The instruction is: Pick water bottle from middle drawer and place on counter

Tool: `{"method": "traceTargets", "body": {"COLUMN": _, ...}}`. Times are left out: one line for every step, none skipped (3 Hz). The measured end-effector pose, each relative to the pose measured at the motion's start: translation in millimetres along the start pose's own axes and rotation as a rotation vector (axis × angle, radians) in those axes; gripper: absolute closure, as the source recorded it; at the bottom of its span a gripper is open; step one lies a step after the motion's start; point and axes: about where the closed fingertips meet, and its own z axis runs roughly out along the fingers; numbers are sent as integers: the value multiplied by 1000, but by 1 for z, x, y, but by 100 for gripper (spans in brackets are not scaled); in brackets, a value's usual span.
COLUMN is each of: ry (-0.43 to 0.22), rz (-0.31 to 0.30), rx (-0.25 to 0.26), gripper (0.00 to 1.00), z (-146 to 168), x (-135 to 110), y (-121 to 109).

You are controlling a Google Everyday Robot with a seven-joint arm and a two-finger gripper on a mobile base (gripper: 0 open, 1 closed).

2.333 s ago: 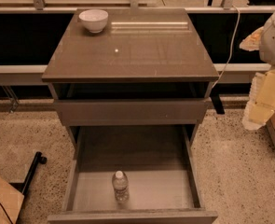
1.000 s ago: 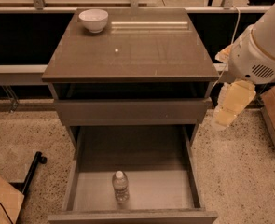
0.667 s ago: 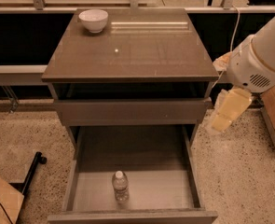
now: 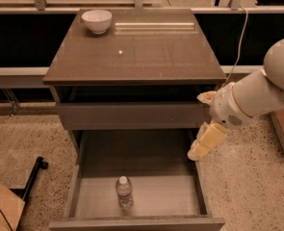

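The water bottle [image 4: 124,191], clear with a white cap, stands on the pale floor of the open middle drawer [image 4: 165,196], near its front centre. The counter [image 4: 141,52] is the cabinet's glossy grey-brown top. My gripper [image 4: 198,150], cream-coloured on a white arm, hangs over the drawer's right wall, pointing down and left. It is above and to the right of the bottle, apart from it, and holds nothing that I can see.
A white bowl [image 4: 96,20] sits at the counter's back left. A shallower drawer front [image 4: 132,115] is closed above the open one. A cardboard box [image 4: 2,206] and a black stand foot [image 4: 33,174] lie on the speckled floor at left.
My arm has swung in from the right and come down and left, bringing the gripper to the open drawer's right edge. The bottle and bowl have not moved.
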Motion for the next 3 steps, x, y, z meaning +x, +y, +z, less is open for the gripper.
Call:
{"method": "traceTargets", "body": {"ry": -6, "rz": 4, "rx": 0, "gripper": 0, "z": 4, "x": 1, "y": -1}}
{"method": "traceTargets", "body": {"ry": 9, "rz": -20, "rx": 0, "gripper": 0, "z": 12, "x": -6, "y": 3}}
{"method": "traceTargets", "body": {"ry": -34, "rz": 16, "rx": -14, "gripper": 0, "z": 52, "x": -2, "y": 14}}
